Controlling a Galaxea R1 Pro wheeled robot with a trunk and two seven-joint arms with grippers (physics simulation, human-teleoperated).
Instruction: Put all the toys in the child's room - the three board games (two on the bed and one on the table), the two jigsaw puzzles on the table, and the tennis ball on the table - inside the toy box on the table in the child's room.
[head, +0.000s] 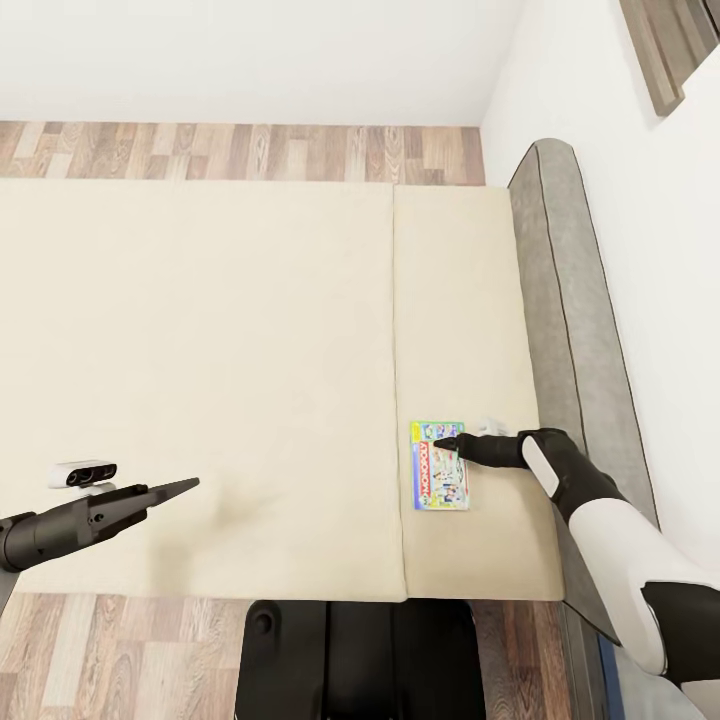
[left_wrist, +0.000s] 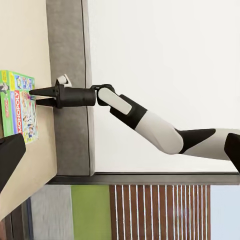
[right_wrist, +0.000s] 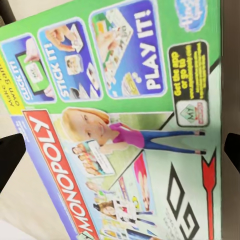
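Board game (head: 439, 466): flat on bed (head: 200, 350), near headboard-side front corner.
Right hand (head: 452, 440): fingers parted wide over box's edge, not gripping.
Left hand (head: 185, 487): fingers wide open.
Handling: probably light, stiff, thin; best pinched at an edge.

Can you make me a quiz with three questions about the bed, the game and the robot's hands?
1. Where does the board game lie?
A. on the bed, near the headboard side
B. on the floor
C. in a bin

2. Which word is printed on the red strip of the game's lid?
A. SCRABBLE
B. MONOPOLY
C. CHESS

3. How is the right hand placed?
A. lifted high above the bed
B. gripping the headboard
C. open, its tips at the game's edge

Answers: 1 A, the head view shows it flat on the beige mattress. 2 B, the right wrist view shows the letters. 3 C, the left wrist view shows two spread fingers at the lid's edge.
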